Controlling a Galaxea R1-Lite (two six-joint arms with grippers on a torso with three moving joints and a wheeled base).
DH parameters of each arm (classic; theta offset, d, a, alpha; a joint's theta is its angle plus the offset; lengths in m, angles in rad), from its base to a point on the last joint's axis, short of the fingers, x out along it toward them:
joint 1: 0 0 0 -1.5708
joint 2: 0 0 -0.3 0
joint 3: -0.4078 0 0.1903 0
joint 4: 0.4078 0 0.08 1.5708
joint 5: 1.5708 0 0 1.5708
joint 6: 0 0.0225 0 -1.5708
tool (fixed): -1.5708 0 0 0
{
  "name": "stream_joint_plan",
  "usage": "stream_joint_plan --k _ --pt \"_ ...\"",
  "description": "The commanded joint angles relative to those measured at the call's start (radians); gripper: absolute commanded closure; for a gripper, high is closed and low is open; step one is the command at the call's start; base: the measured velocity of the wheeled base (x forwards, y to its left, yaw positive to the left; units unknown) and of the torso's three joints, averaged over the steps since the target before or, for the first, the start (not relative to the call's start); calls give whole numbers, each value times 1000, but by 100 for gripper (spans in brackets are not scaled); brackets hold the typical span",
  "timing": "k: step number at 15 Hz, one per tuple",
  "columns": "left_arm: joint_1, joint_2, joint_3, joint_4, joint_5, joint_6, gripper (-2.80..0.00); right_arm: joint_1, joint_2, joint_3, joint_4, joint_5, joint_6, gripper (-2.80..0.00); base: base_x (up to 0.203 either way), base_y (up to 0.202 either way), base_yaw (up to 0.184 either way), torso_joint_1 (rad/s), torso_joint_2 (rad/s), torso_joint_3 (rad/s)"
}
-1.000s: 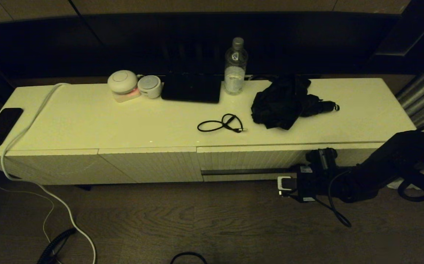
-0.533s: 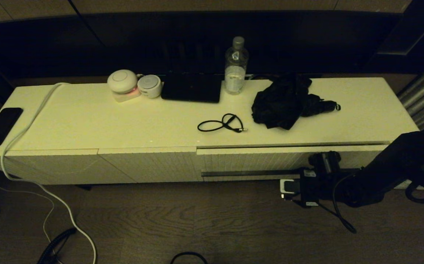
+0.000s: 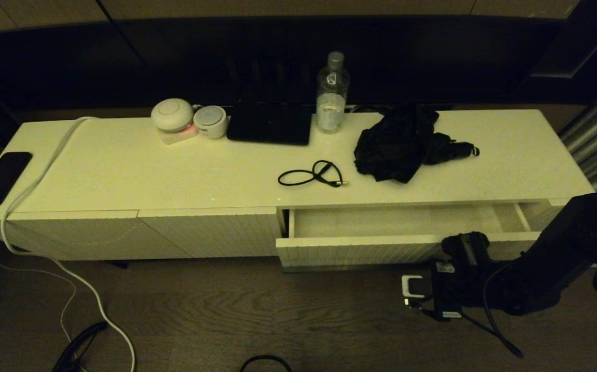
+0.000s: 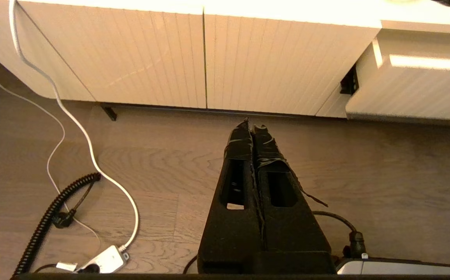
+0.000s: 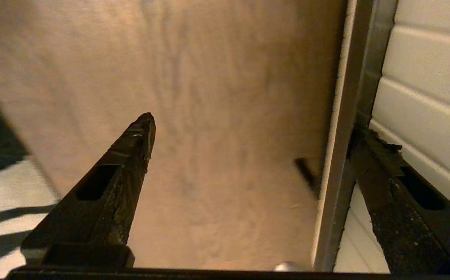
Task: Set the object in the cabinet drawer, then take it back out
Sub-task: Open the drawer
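The cabinet drawer [image 3: 355, 250], cream-white with a ribbed front, stands pulled partly out at the cabinet's right; its white inside shows nothing in it. My right gripper [image 3: 407, 290] is low at the drawer front's right part. In the right wrist view this gripper [image 5: 254, 124] is open wide, with one finger [image 5: 380, 171] between the dark handle strip [image 5: 345, 155] and the ribbed front [image 5: 423, 77]. A looped black cable [image 3: 313, 174] and a folded black umbrella [image 3: 402, 144] lie on the cabinet top; which is the object I cannot tell. My left gripper [image 4: 252, 125] hangs shut over the floor, apart from the cabinet.
On the cabinet top [image 3: 123, 170] stand a water bottle [image 3: 332, 95], a black tablet [image 3: 270, 124], two white round devices [image 3: 185, 120] and a phone [image 3: 0, 178] with a white cable [image 3: 45, 170]. More cables lie on the wooden floor [image 4: 92, 182].
The drawer has gone from shut to pulled out toward me. My right gripper has moved back with it, still hooked at the handle strip.
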Motion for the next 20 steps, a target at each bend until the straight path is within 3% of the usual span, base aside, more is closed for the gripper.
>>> stream_joint_plan --k 1,12,20 --pt "1 -2 0 0 0 -1 0 5 -12 63 -31 11 8 -280 0 0 0 0 0 0" --pt "1 -2 0 0 0 -1 0 65 -103 293 -94 36 87 -280 0 0 0 0 0 0" --pt "1 -2 0 0 0 -1 0 66 -504 418 -33 41 86 -280 0 0 0 0 0 0"
